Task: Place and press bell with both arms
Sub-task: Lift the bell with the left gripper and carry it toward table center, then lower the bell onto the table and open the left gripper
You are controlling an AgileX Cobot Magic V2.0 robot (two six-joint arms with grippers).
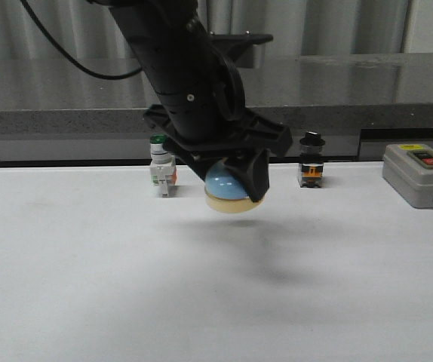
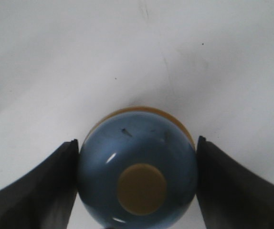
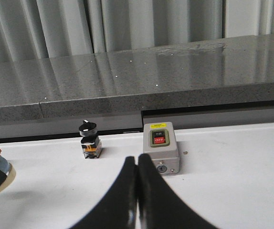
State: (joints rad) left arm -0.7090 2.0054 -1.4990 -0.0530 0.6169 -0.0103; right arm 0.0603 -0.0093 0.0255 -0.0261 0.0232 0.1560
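The light-blue bell (image 1: 227,188) with a cream base hangs a little above the white table, held by my left gripper (image 1: 231,181). In the left wrist view the two black fingers (image 2: 56,176) press both sides of the bell's dome (image 2: 137,162), and its cream button faces the camera. My right gripper (image 3: 137,164) is shut and empty, with its tips together, well above the table in front of the grey box. It does not show in the front view. An edge of the bell (image 3: 1,174) shows at the far left of the right wrist view.
A green-capped white push-button switch (image 1: 161,167) stands behind the bell to the left. A black knob switch (image 1: 311,162) stands at the back right. A grey box with red and black buttons (image 1: 422,175) sits at the far right. A grey ledge runs along the back.
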